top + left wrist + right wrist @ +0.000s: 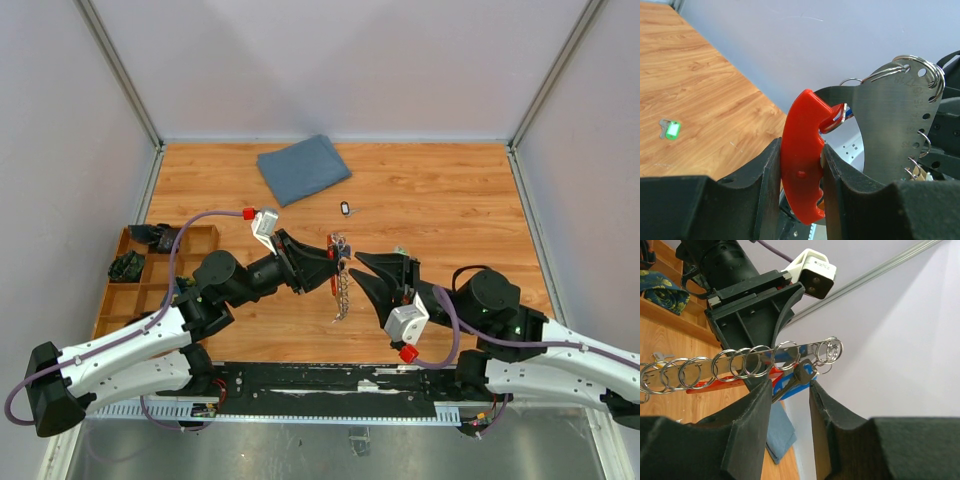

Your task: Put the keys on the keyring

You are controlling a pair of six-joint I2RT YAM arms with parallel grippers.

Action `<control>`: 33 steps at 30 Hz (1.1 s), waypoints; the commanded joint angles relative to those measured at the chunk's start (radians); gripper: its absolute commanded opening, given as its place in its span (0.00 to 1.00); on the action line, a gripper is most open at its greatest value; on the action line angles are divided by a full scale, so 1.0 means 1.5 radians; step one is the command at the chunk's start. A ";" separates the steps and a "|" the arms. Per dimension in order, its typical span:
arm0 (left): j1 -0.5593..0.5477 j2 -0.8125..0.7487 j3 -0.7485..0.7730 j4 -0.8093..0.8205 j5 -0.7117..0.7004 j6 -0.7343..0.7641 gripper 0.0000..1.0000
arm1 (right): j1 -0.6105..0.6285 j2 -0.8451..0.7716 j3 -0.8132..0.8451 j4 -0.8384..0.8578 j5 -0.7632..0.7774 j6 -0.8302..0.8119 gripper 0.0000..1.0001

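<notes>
Left wrist view: the left gripper [801,155] pinches the red keyring [799,120] at frame centre. The right gripper [790,390] is part open around the blue key [799,375] just under the rings [758,361]. Best to hold the keyring steady and ease the key's hole onto one ring.

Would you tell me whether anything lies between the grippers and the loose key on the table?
Nothing visible does: the green-tagged key lies alone and uncovered. However, the left gripper is shut on the keyring, and the right gripper is part open around a blue key.
</notes>
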 commanded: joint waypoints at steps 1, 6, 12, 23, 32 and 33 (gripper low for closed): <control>0.007 -0.006 -0.004 0.029 -0.003 -0.002 0.00 | 0.013 0.006 0.010 0.033 -0.015 0.010 0.37; 0.008 -0.008 -0.005 0.029 -0.003 -0.002 0.00 | 0.015 0.011 0.014 0.037 -0.018 0.014 0.36; 0.007 -0.007 -0.006 0.030 -0.001 -0.002 0.01 | 0.019 0.020 0.012 0.059 -0.013 0.016 0.36; 0.008 0.000 -0.004 0.031 0.000 -0.002 0.01 | 0.025 0.033 0.018 0.077 -0.019 0.009 0.37; 0.008 0.005 -0.004 0.033 0.002 -0.003 0.01 | 0.032 0.025 0.021 0.075 -0.017 0.006 0.36; 0.008 0.005 -0.005 0.033 0.002 -0.003 0.01 | 0.033 0.024 0.021 0.075 -0.017 0.007 0.36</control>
